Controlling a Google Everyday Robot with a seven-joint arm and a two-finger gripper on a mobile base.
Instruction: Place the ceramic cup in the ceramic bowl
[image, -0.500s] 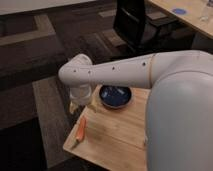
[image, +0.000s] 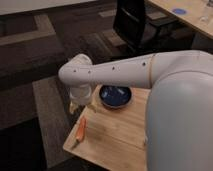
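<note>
The ceramic bowl (image: 115, 96), dark blue and glossy, sits near the far edge of the wooden table (image: 117, 135). My white arm reaches across the view from the right and bends down just left of the bowl. The gripper (image: 81, 101) hangs at the table's far left corner, a short way from the bowl's left rim, seen mostly from above and covered by the wrist. The ceramic cup is hidden. Nothing white shows inside the bowl.
An orange carrot (image: 80, 131) lies near the table's left edge. A pale yellowish bit (image: 74, 107) peeks out beside the gripper. A black chair (image: 134, 25) stands behind, with another table (image: 190, 15) at the top right. Dark carpet surrounds the table.
</note>
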